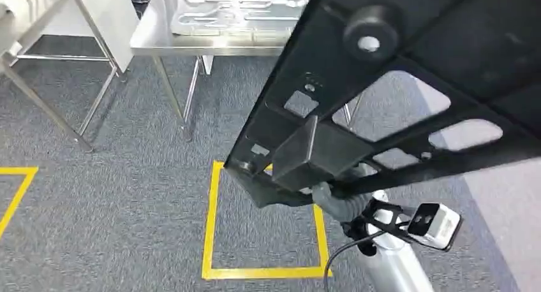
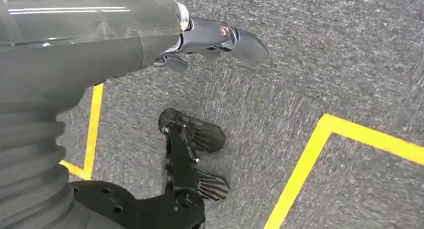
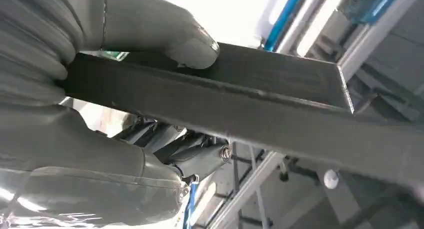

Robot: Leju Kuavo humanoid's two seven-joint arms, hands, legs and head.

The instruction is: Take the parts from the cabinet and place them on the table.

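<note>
Black part [image 1: 395, 81] filled the upper right of the head view, held up in the air, tilted, long axis running from lower centre up to the upper-right corner. Flat frame w/ cut-out windows, a round knob near the top, a box-shaped block low on it. Right hand [image 1: 335, 196] gripped its low end at lower centre of frame; in the right wrist view the thumb [image 3: 192, 41] pressed on top of a dark bar of the part [image 3: 280, 104], darker fingers curled under it, so clamped on the part. Left hand [image 2: 215, 39] hung over the floor, fingers apart, holding nothing.

Steel table [image 1: 191, 40] sat at top centre, its near edge facing the robot, well apart from the part's low end, w/ flat metal pieces [image 1: 242, 14] lying on it. Open grey carpet [image 1: 127, 196] between. Yellow tape square [image 1: 214, 241] on the floor at lower centre. A second metal frame [image 1: 51, 107] stood at upper left.
</note>
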